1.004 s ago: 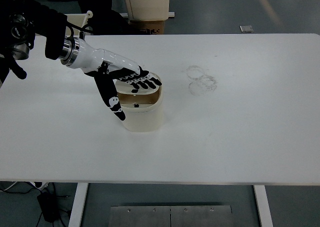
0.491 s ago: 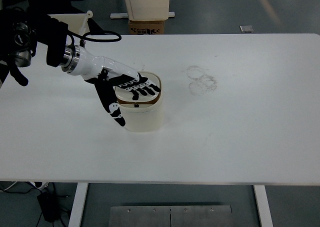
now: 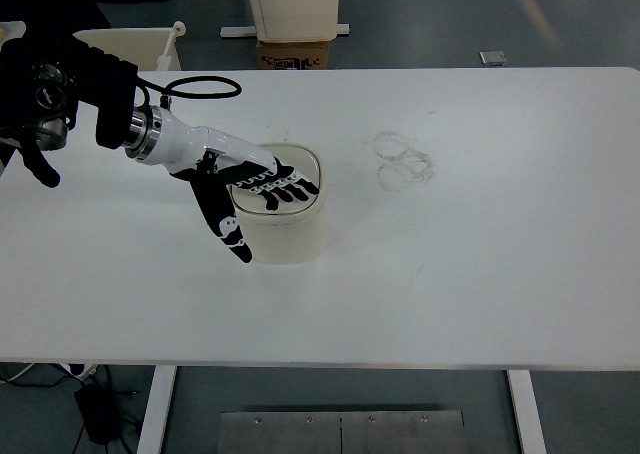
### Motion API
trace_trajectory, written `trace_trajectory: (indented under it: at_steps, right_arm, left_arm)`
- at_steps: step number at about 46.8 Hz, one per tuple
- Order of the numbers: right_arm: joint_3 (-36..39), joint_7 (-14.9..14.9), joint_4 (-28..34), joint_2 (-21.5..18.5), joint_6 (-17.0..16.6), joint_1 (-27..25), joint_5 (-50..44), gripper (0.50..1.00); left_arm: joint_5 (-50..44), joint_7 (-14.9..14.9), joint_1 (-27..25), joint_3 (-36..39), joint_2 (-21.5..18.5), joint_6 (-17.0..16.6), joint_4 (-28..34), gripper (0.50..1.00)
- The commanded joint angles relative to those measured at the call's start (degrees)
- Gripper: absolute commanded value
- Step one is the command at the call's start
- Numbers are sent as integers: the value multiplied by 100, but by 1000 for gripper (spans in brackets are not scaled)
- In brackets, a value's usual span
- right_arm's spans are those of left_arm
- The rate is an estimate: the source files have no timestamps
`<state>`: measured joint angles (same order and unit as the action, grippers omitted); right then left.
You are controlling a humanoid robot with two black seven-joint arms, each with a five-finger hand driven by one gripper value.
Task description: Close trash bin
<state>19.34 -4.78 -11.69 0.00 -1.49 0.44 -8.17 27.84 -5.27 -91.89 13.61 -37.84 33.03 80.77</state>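
small cream rounded plastic trash bin (image 3: pixel 285 219), left of table centre; left hand (image 3: pixel 250 186) directly above, fingers (image 3: pixel 290 186) flat and released on lid (image 3: pixel 300 170), pointing three o'clock, thumb hanging at six.

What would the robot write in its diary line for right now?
left hand: flat on bin lid, fingers spread | trash bin: lid down, looks closed | right hand: not in view | table: ring marks

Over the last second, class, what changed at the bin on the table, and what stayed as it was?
The left hand pressed the lid down: the trash bin went from open at the top to shut, fingers flat on the lid. The bin kept its spot on the table; nothing was grasped.
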Motion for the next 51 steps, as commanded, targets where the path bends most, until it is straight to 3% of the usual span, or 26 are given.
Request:
trace_trajectory:
  at_steps: [1,16,31,36,40,51]
  right_arm:
    - [0,3,0,0,0,0,0,993]
    - [0,3,0,0,0,0,8,993]
    - [0,3,0,0,0,0,0,993]
    - [0,3,0,0,0,0,0,993]
    - [0,3,0,0,-9,0,0,993]
    - [0,3,0,0,0,0,0,993]
  left_arm:
    - [2,0,5,10,-4,-16,0,1000]
    - [2,0,75,10,-13,-25,0,1000]
    - [-227,35,-435,-139,-224,-43,-211,1000]
    - [-236,52,-400,-621,-241,-86,-492,1000]
    - [-332,88,-321,-1201,-268,-332,-729,1000]
    - [-1149,184,356,-2608,-470,-649,-1546,1000]
